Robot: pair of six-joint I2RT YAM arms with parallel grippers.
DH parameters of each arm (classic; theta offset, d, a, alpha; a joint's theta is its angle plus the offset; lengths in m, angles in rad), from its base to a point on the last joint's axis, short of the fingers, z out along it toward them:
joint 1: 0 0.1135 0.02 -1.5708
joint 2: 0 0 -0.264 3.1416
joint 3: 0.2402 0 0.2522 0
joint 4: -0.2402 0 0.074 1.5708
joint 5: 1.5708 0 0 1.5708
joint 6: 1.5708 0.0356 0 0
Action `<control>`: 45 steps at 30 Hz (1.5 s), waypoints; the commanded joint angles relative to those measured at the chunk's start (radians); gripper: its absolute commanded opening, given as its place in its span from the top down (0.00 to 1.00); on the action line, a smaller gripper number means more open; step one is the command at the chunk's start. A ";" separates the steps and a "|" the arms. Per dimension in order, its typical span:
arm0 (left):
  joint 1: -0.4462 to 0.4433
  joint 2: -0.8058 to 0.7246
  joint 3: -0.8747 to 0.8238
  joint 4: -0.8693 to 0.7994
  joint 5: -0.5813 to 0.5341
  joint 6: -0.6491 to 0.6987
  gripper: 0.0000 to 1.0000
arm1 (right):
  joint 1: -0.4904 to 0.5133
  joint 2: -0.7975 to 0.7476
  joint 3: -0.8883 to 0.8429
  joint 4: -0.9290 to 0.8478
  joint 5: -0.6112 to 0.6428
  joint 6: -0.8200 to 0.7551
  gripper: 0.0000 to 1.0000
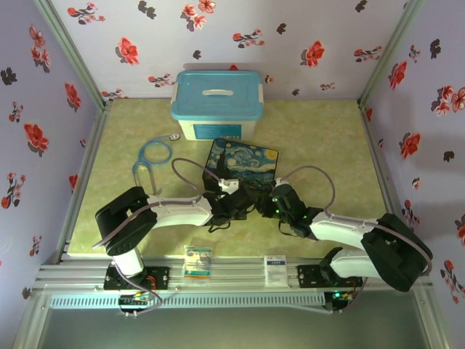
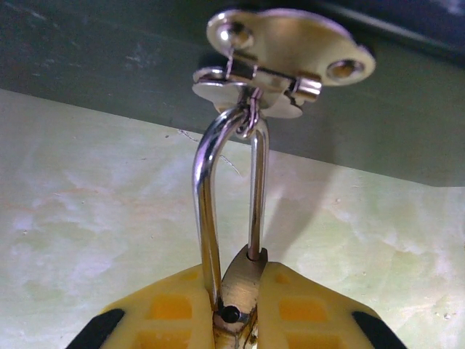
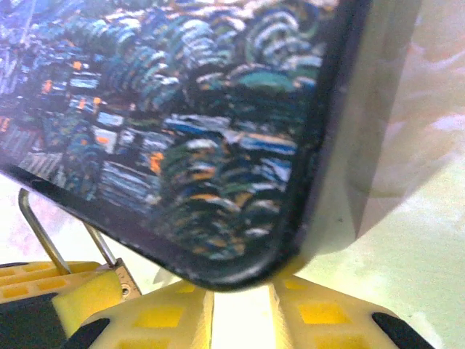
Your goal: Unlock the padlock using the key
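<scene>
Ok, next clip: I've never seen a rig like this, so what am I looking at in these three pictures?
Two robot arms are bolted to a table, each ending in a two-finger gripper. The overhead picture shows them with a blue-lidded storage box, a blue stethoscope and a starry-night painted box. The other pictures come from wrist cameras. The left one shows the left gripper clamped on a brass padlock looped through the painted box's hasp. The right one shows the right gripper at that box's corner; whether it holds anything I cannot tell.
</scene>
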 commanded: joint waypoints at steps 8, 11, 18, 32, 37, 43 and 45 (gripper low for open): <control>0.011 0.036 -0.027 -0.111 -0.050 0.065 0.73 | -0.004 -0.003 0.000 0.022 -0.006 0.003 0.75; 0.003 0.049 -0.002 -0.132 -0.060 0.080 0.74 | -0.006 -0.002 -0.010 0.028 -0.004 0.006 0.76; -0.003 0.082 0.072 -0.264 -0.108 0.115 0.88 | -0.006 0.001 -0.019 0.037 -0.003 0.011 0.78; -0.022 0.124 0.231 -0.565 -0.181 0.164 0.97 | -0.004 0.024 -0.016 0.028 -0.001 0.019 0.79; -0.013 0.139 0.241 -0.583 -0.122 0.176 0.90 | -0.005 0.022 -0.016 0.025 -0.004 0.019 0.79; -0.003 0.161 0.225 -0.515 -0.090 0.184 0.75 | -0.004 0.024 -0.010 0.025 -0.006 0.019 0.79; -0.002 0.171 0.236 -0.516 -0.092 0.192 0.72 | -0.005 0.021 -0.009 0.020 -0.009 0.021 0.79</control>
